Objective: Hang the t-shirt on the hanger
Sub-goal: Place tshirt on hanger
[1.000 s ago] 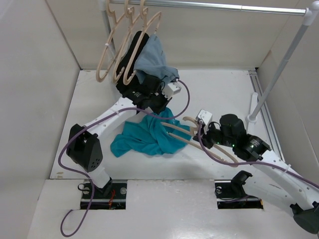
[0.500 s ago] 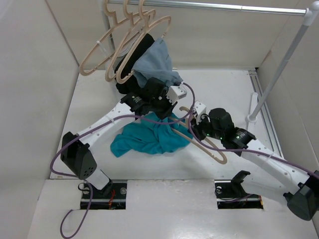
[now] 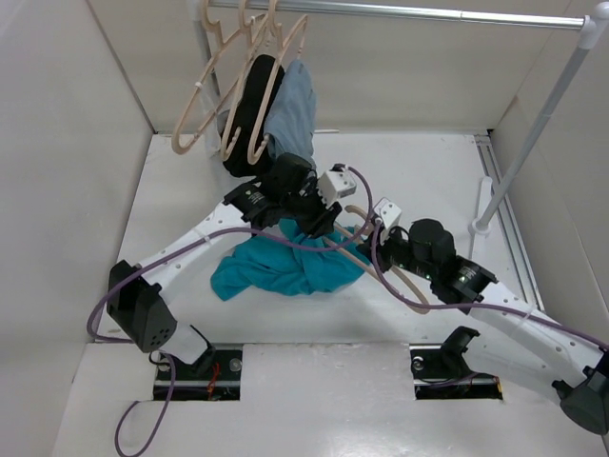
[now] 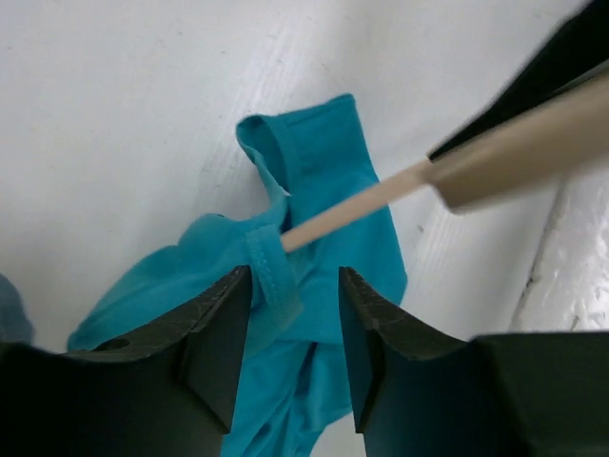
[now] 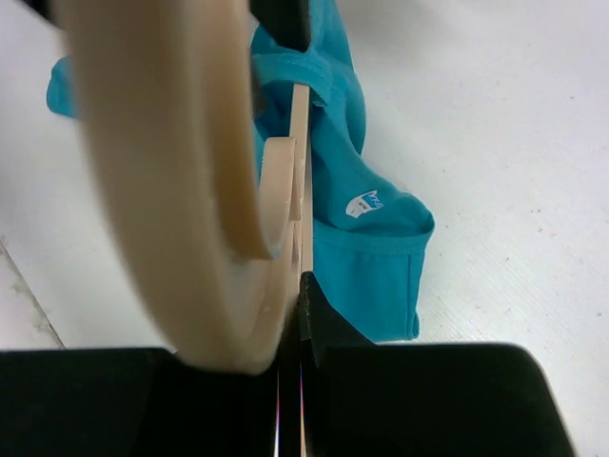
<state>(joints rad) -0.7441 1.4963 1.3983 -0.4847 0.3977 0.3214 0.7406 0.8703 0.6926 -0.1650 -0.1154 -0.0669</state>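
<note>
Top view: the t-shirt (image 3: 281, 268) lies crumpled on the table (image 3: 190, 200), about mid-table, between the two arms. The left gripper (image 3: 319, 225) hangs over the shirt's far right edge, well above the cloth; whether it is spread or clenched can't be told from here. The right gripper (image 3: 379, 244) is just right of the shirt and has the hanger (image 3: 419, 300). One hanger arm runs left onto the teal cloth, the other curves back toward the near edge. On the rail (image 3: 400, 11) at the far side hang the spare hangers (image 3: 205, 105), a black garment (image 3: 249, 109) and a grey-blue garment (image 3: 293, 109).

Left wrist: left gripper (image 4: 293, 328) is released, jaws spread with a gap. A folded hem of the t-shirt (image 4: 328, 181) sits in the gap beyond the fingers (image 4: 214, 347); can't tell if it touches them. The hanger (image 4: 381, 195) comes in from the right as a thin rod, its tip meeting the hem fold just above the gap.

Right wrist: right gripper (image 5: 297, 303) is clamped on the hanger (image 5: 181, 171), which fills the left of the frame, blurred. One thin arm runs straight ahead from the jaws and into the t-shirt (image 5: 371, 262). The shirt lies ahead and right of the gripper on the table, with its white label (image 5: 363, 202) facing up.
</note>
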